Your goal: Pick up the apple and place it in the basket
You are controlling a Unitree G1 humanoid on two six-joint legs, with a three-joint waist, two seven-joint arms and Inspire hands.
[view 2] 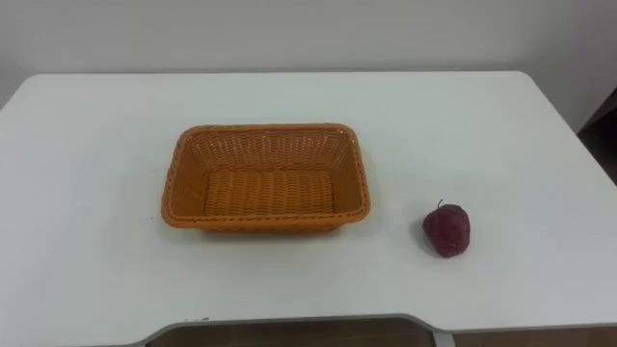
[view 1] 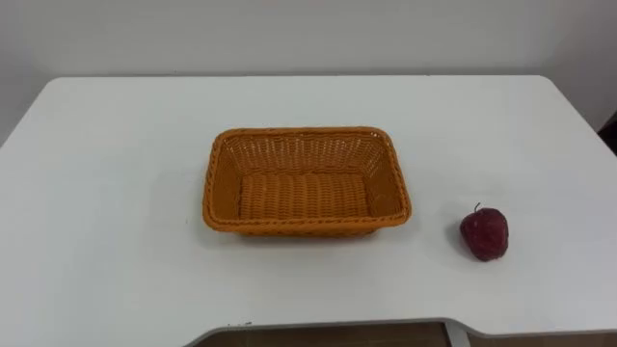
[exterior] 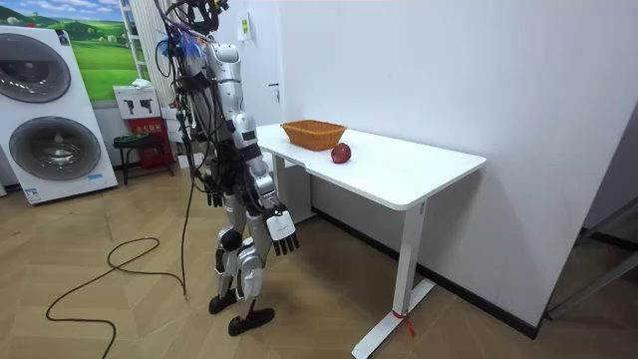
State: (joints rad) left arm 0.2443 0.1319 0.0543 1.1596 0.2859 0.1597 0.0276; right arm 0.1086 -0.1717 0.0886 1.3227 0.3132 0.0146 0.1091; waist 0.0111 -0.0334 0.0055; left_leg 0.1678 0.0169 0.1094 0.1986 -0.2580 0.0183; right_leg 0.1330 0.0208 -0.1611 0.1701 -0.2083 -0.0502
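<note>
Fingers of the right hand (exterior: 282, 231) hung loose and nearly straight beside the robot's thigh, grasping nothing. That arm was simply down at its side, as the robot stood upright on the wooden floor at the long front side of the white table (view 1: 106, 164). Of the left hand (exterior: 212, 189), low on the far side of the body, I could not tell the state.

The apple (view 1: 484, 233), dark red with its stalk up, sat on the bare tabletop to the robot's right. It was toward the near edge and clearly apart from the orange wicker basket (view 1: 220, 183). Nothing touched the apple, and it rested steadily on its base.

The basket stood empty at the middle of the table with its long side toward the robot. Its open top and its spot straight ahead made it, to my mind, the likely place for the fruit.

Because the apple lay on the right, I judged the right hand the natural one to fetch it. The pick had not yet begun, with both arms low and the table's things untouched. A round fruit so near the edge could roll off if nudged carelessly.
</note>
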